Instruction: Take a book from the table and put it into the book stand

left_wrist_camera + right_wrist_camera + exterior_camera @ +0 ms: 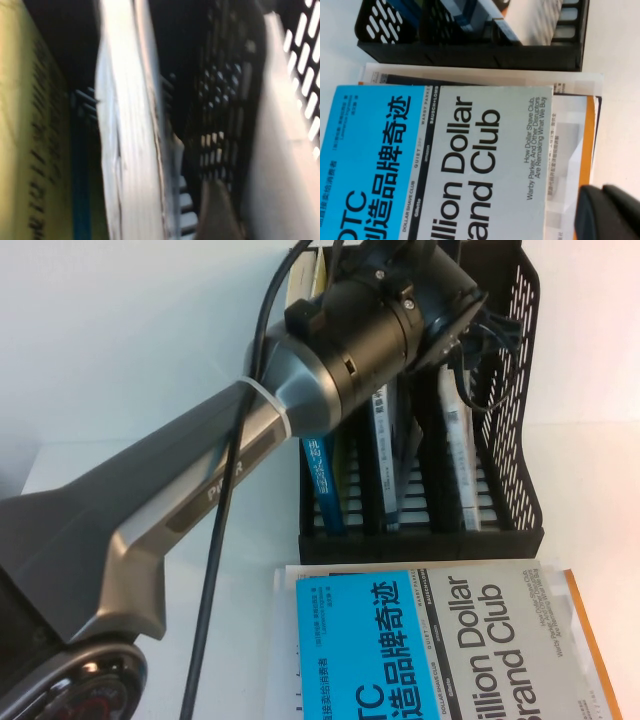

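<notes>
The black book stand [515,390] stands at the back of the white table [120,360]. The white book [457,450] stands in its right slot. In the right wrist view its grey cover with an orange spot [535,20] leans there. My left gripper [450,330] reaches into the top of the stand over that slot, hidden behind its own wrist. The left wrist view looks down between the dividers, with a pale flat surface [285,165] close by. My right gripper [602,190] is shut and empty, above the right edge of the book pile on the table.
The blue-and-grey "Billion Dollar Brand Club" book [430,650] lies on a pile in front of the stand, over a white sheet and an orange-edged book [590,150]. A blue-spined book [322,480] and others fill the left slots. A yellow book [30,140] shows there too.
</notes>
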Robot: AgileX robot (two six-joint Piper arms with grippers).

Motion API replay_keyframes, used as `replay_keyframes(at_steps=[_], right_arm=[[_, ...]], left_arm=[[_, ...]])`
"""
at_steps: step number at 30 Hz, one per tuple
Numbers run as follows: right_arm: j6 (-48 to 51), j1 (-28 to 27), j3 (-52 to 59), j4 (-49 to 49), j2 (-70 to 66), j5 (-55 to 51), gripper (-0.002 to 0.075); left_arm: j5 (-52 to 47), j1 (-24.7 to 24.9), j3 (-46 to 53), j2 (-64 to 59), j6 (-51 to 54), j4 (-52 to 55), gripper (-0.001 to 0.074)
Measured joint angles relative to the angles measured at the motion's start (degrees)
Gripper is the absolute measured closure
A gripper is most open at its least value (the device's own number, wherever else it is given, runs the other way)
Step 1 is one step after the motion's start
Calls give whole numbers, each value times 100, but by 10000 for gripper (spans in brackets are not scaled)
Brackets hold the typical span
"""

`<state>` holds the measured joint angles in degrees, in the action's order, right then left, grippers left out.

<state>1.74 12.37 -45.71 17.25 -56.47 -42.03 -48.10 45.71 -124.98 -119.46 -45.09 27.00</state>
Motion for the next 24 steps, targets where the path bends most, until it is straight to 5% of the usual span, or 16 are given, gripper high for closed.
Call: replay_keyframes(at_steps=[5,12,15,20,24], right_arm=[[0,0,0,-18,0,0,729],[0,0,0,-101,11,0,729],[0,0,0,-329,90,24,729],[-378,0,0,-1161,655,236,729],[-893,0,0,-1899,1269,399,729]], left_arm=[[-170,-8,-23,88,2,190,245],[-479,105,-57,563,307,390,246],[-693,198,-71,958,737,413,349],[-1420,285,-93,1686,1415,435,640],[-1765,294,-116,2160,1732,370,717]])
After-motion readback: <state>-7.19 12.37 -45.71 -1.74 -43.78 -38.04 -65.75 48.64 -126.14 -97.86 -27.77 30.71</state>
